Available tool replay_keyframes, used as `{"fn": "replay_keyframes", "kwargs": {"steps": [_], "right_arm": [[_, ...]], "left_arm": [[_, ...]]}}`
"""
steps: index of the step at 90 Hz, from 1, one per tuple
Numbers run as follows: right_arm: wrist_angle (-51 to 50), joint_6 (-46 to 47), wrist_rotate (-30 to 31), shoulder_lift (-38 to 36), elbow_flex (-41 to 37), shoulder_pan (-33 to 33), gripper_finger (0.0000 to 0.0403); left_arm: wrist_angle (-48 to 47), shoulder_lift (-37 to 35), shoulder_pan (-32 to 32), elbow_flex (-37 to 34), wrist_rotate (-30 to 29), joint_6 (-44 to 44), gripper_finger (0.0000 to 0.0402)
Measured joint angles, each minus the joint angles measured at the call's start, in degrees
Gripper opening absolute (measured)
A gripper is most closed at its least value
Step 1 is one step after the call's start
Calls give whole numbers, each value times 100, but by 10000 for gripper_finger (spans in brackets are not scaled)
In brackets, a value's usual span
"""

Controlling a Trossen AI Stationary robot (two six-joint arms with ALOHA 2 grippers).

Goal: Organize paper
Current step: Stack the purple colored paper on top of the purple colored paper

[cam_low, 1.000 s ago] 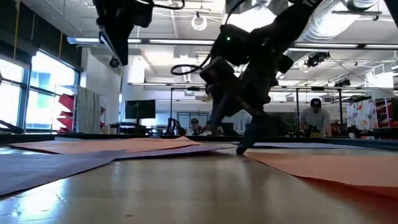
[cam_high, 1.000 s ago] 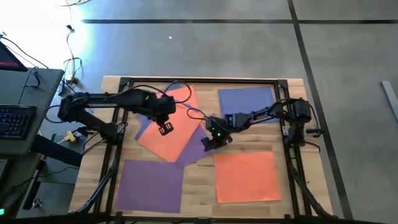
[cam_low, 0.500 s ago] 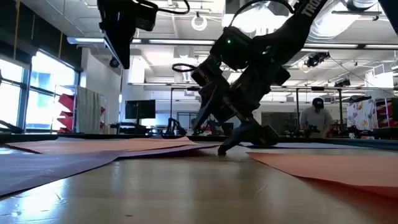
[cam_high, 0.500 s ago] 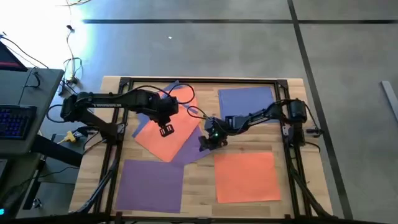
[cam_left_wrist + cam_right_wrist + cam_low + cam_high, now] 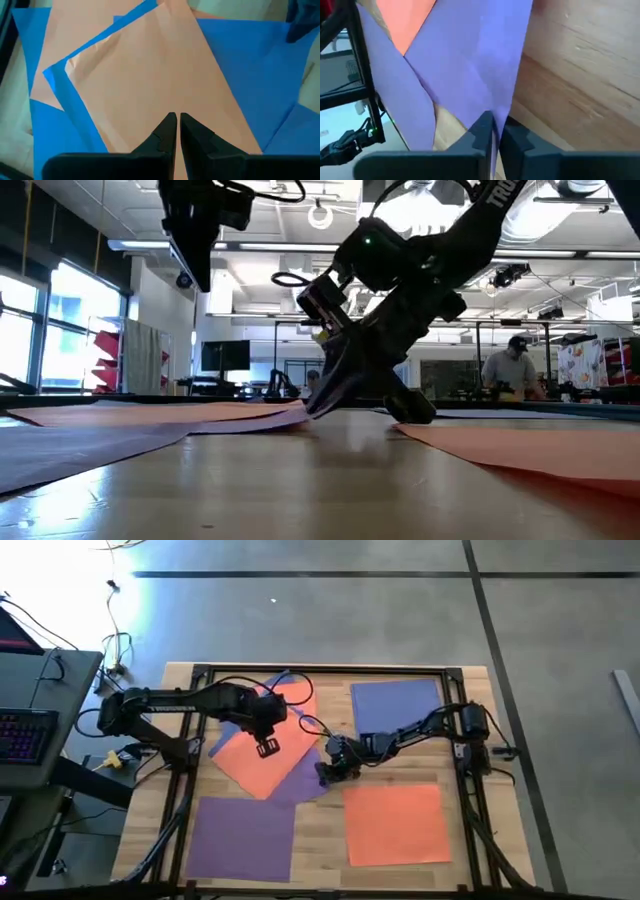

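A loose pile of paper lies left of the table's middle: an orange sheet (image 5: 258, 752) on top, a blue sheet (image 5: 232, 734) and a purple sheet (image 5: 303, 778) beneath it. My right gripper (image 5: 325, 773) is low at the pile's right side, shut on the purple sheet. My left gripper (image 5: 265, 748) hangs shut above the orange sheet (image 5: 150, 75), well clear of the table in the low view (image 5: 190, 240). Three single sheets lie flat apart from the pile: purple (image 5: 242, 835) at the near left, orange (image 5: 396, 824) at the near right, blue-violet (image 5: 398, 703) at the far right. My right gripper pinches the purple sheet's right edge (image 5: 492, 111) between its two fingers. The fingers come from the table's right, slanting down toward the tabletop. That edge (image 5: 296, 413) is raised a little off the wood, while the remainder of the sheet lies under the pile.
A dark metal frame (image 5: 320, 670) runs around the tabletop. Bare wood (image 5: 320, 830) shows between the two near sheets. Beyond the table, in the low view, a person (image 5: 508, 375) stands in the room. A desk with a keyboard (image 5: 25, 735) is off the table's left.
My right gripper has moved toward the table's left, onto the pile's right side, tipped lower toward the tabletop, and shut on the purple sheet's edge, which now stands slightly raised. My left gripper has stayed above the orange sheet.
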Motion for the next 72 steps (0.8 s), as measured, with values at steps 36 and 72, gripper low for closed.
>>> {"fn": "replay_keyframes", "kwargs": {"steps": [36, 72], "right_arm": [[-3194, -1147, -248, -2483, 299, -701, 0], [-6181, -2850, 797, -2719, 2939, -1133, 0]], "left_arm": [[-93, -667, 383, 0, -46, -2, 0], [-176, -1429, 787, 0, -70, -7, 0]]}}
